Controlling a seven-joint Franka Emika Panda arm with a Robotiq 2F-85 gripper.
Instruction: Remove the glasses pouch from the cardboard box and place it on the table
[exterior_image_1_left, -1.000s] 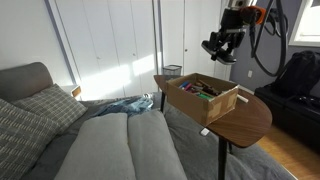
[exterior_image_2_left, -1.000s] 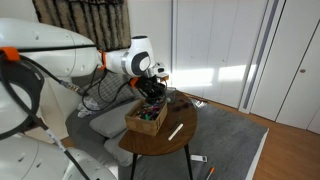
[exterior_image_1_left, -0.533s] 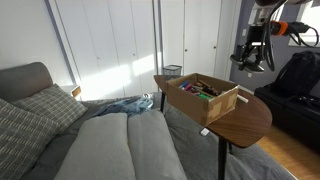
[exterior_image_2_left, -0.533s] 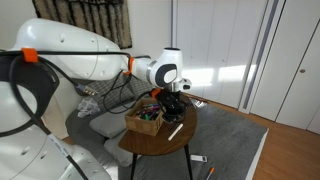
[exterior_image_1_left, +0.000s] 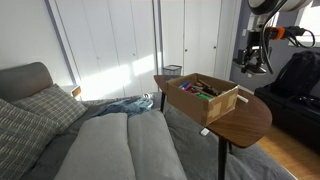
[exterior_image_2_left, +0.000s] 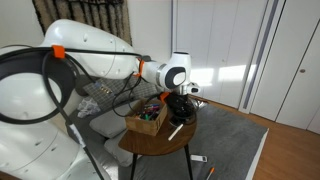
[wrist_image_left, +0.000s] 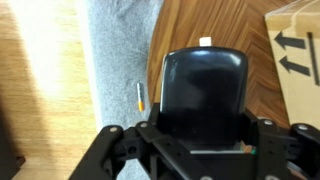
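Note:
A black glasses pouch (wrist_image_left: 203, 95) sits between my gripper's fingers (wrist_image_left: 200, 140), which are shut on it. It hangs above the brown wooden table (wrist_image_left: 200, 25), beside the cardboard box (wrist_image_left: 297, 50) at the right edge of the wrist view. In an exterior view the gripper (exterior_image_1_left: 252, 55) is raised above the far end of the table (exterior_image_1_left: 245, 122), past the open box (exterior_image_1_left: 203, 97), which holds several small items. In both exterior views the gripper (exterior_image_2_left: 183, 100) is clear of the box (exterior_image_2_left: 147, 117).
A thin white object (exterior_image_2_left: 175, 131) lies on the table (exterior_image_2_left: 160, 143) next to the box. A small pen (wrist_image_left: 140, 97) lies on the grey carpet below. A bed with pillows (exterior_image_1_left: 40, 110) stands beside the table. A dark bag (exterior_image_1_left: 298, 75) is behind the arm.
The arm has swung away from above the box toward the table's far end with the pouch in its grip. It has sunk slightly in the last half second.

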